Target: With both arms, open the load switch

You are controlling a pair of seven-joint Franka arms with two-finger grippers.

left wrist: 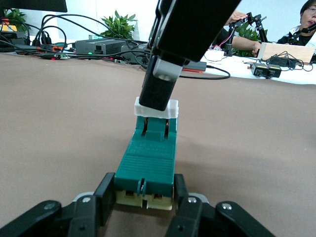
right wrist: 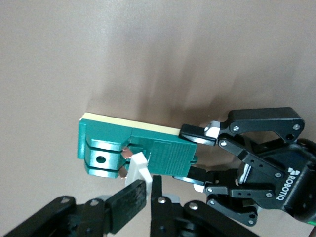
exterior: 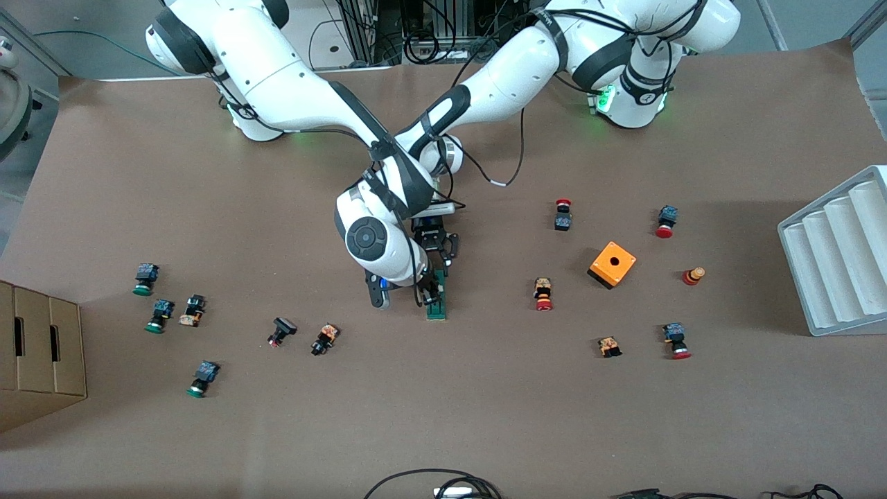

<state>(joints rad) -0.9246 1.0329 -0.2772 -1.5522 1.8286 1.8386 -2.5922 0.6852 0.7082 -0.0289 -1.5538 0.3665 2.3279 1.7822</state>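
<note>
The load switch [exterior: 437, 310], a narrow dark-green block on a cream base, lies flat on the brown table near its middle. My left gripper [left wrist: 144, 195] is shut on the end of the load switch [left wrist: 148, 158] that lies farther from the front camera, one finger on each long side. The white lever [right wrist: 138, 170] stands up from the other end of the switch [right wrist: 123, 145]. My right gripper [right wrist: 150, 195] is shut on that lever from above. Both arms cross over the switch, with the right gripper [exterior: 429, 291] just beside the left gripper [exterior: 442, 267].
An orange cube box [exterior: 612, 264] and several red-capped push buttons lie toward the left arm's end. Several green-capped and dark buttons lie toward the right arm's end, near a cardboard box [exterior: 38, 353]. A white ribbed rack [exterior: 838, 256] stands at the table's edge.
</note>
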